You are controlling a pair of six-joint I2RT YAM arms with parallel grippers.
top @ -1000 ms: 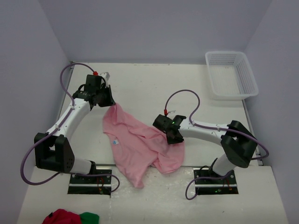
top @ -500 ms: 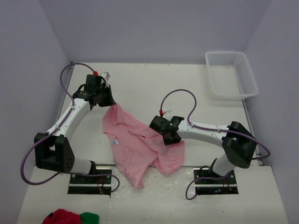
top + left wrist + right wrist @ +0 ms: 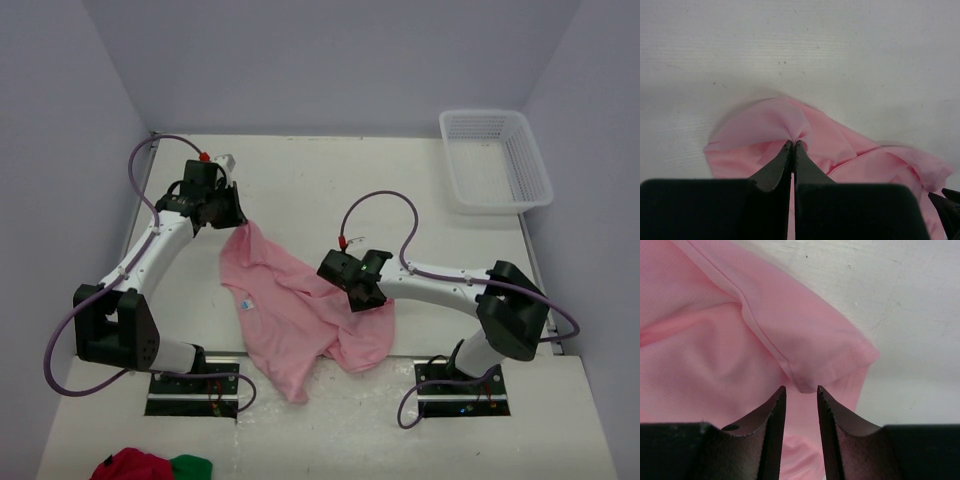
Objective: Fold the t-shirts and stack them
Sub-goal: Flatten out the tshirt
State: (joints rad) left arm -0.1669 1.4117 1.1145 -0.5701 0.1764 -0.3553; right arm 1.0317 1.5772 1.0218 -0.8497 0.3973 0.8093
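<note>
White table (image 3: 330, 180), with the shirt (image 3: 285, 315) lying crumpled at its middle. I find the left gripper (image 3: 793, 143) clamped on a bunched far corner and the right gripper (image 3: 800, 389) parted over a hemmed edge, grasping nothing. The cloth looks light and limp, so I advise pinching the doubled hem.

— What's lying on the white tabletop (image 3: 300, 180)?
— A pink t-shirt (image 3: 290, 310), crumpled, mid-table toward the near edge.
— Anything else?
— A white mesh basket (image 3: 495, 160) in the far right corner, and a red cloth (image 3: 135, 465) beside a green cloth (image 3: 190, 466) at the near left corner.
</note>
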